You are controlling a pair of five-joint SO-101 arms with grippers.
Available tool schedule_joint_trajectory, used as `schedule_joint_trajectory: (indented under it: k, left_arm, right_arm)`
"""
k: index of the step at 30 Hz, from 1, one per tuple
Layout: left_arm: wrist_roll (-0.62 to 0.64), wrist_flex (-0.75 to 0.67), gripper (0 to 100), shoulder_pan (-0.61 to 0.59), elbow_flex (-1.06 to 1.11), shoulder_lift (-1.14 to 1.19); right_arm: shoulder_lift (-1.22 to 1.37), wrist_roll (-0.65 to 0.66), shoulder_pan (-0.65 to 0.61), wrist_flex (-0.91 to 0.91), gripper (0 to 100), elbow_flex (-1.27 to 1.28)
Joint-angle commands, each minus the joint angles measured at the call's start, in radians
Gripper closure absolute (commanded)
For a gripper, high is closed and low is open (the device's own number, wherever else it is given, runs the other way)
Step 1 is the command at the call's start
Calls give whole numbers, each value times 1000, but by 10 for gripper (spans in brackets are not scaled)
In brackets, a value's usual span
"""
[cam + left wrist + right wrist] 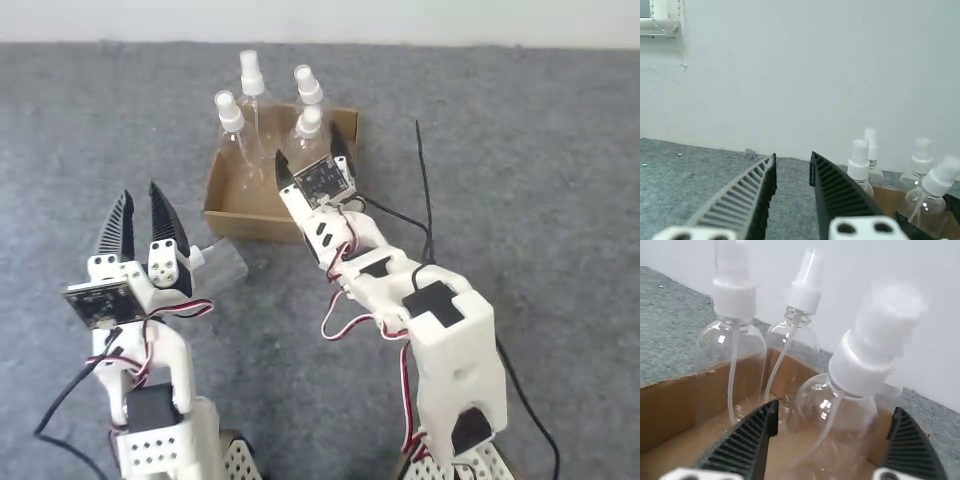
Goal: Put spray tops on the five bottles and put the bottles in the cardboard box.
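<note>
Four clear bottles with white spray tops stand in the cardboard box: two at the back and two nearer. My right gripper hangs open over the box's near right part. In the right wrist view its fingers stand wide apart on either side of the nearest bottle, not touching it. A fifth clear bottle lies on the carpet just in front of the box. My left gripper is open and raised beside it, holding nothing, with its fingertips pointing at the wall.
Grey carpet covers the table. A black cable runs along the right of the box, and red and white wires loop below the right arm. In the left wrist view the box and its bottles sit at the lower right.
</note>
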Motion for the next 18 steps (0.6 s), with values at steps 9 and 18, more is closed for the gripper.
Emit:
schedule_joint_trajectory:
  k: [9, 18]
  left_arm:
    - [-8, -29, 891, 3, -10, -17]
    - [-8, -29, 891, 0, -10, -17]
  right_arm:
    - [-33, 9, -16, 4, 702, -20]
    - [-127, 9, -16, 8, 701, 60]
